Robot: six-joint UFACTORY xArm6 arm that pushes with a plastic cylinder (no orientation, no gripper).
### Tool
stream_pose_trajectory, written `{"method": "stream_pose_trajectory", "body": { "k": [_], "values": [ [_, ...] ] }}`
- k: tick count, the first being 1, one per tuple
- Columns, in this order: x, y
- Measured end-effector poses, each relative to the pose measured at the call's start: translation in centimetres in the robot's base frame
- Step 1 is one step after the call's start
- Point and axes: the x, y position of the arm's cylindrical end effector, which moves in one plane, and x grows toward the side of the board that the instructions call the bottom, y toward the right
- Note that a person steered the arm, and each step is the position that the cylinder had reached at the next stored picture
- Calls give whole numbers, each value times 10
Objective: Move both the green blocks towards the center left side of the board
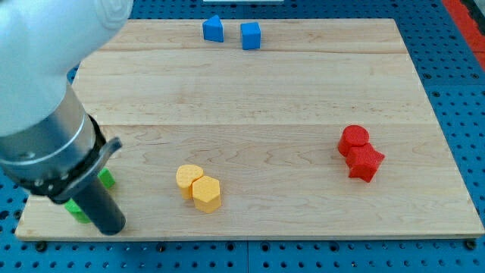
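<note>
Green is showing in 2 small patches at the view's bottom left, both largely hidden by my arm (45, 114). 1 green block (107, 179) is peeking out just to the right of the dark rod (97, 203), and the other green block (75, 209) is sitting lower, just to the rod's left, close to the front edge of the wooden worktop (250, 98). Too little of either is visible for me to tell their shapes. My tip (110, 227) is resting near the worktop's bottom left corner, just right of the lower green block and below the upper one; whether it is touching either I cannot tell. My tool is a plain rod with nothing to open or close, and it is holding nothing.

Further right along the bottom, 2 yellow blocks are sitting pressed together: a rounded yellow block (189, 177) and a yellow hexagonal block (206, 193) just below and right of it. Toward the view's right, a red round block (353, 139) is touching a red star-like block (365, 161) beneath it. At the view's top, 2 blue blocks are standing near each other but apart: a blue pointed block (213, 29) on the left and a blue cube (251, 36) beside it
</note>
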Motion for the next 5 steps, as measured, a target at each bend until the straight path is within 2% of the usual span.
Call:
{"method": "stream_pose_trajectory", "body": {
  "k": [1,2,3,5],
  "values": [
    [18,-1],
    [19,-35],
    [8,-38],
    [-72,-41]
  ]
}}
